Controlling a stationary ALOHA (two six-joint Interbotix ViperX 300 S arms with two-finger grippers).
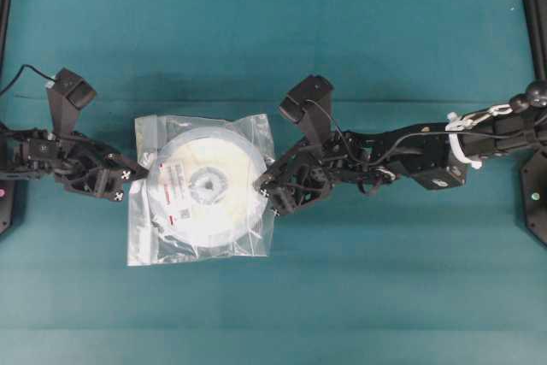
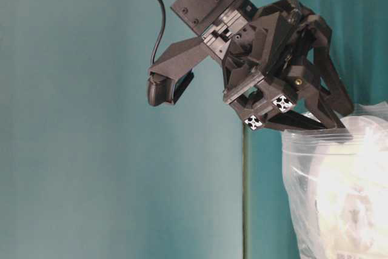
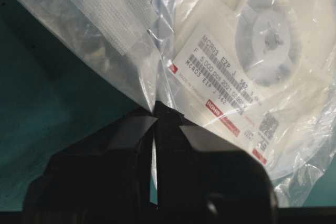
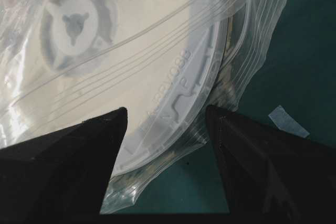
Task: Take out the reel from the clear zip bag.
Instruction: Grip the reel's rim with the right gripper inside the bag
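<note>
Left fingers pinched tight on the bag edge, film gathered between the tips. Right fingers spread wide, straddling the opposite bag edge, reel rim between them, not clamped. Reel sits inside the bag, label facing up. Bag lies on the teal table, between both grippers.
</note>
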